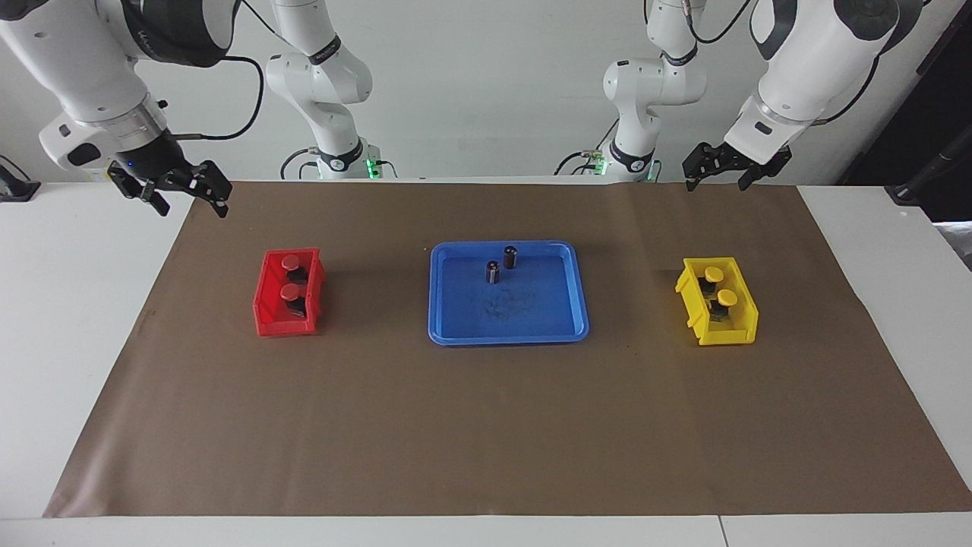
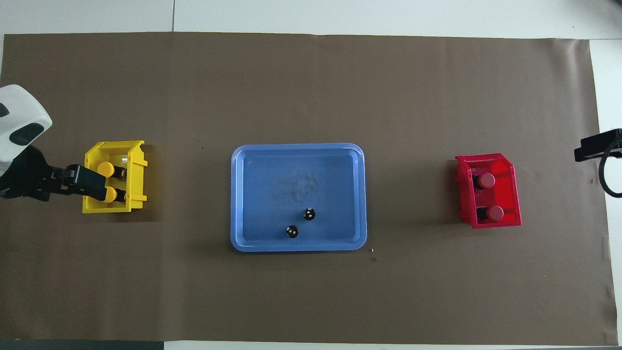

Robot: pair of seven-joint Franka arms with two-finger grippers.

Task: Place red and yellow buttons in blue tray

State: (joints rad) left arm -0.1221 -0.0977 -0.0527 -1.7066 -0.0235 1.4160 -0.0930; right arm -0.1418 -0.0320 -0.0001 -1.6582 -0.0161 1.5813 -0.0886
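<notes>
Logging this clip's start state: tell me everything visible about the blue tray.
The blue tray is a wide, shallow rectangle of blue plastic, by its look, with rounded corners and a low rim. It lies flat on the brown mat mid-table, between the red bin and yellow bin. Two dark cylinders stand upright near its robot-side rim. Its floor looks scuffed. Neither hand is over it.

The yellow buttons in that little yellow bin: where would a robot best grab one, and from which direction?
Probably by the round yellow cap, coming straight down from above. Both yellow buttons sit in the deep yellow bin, whose walls block any sideways approach, and they lie close together, so the dark bodies are hard to reach. The caps stand out highest. The left gripper waits raised nearby, fingers open.
</notes>
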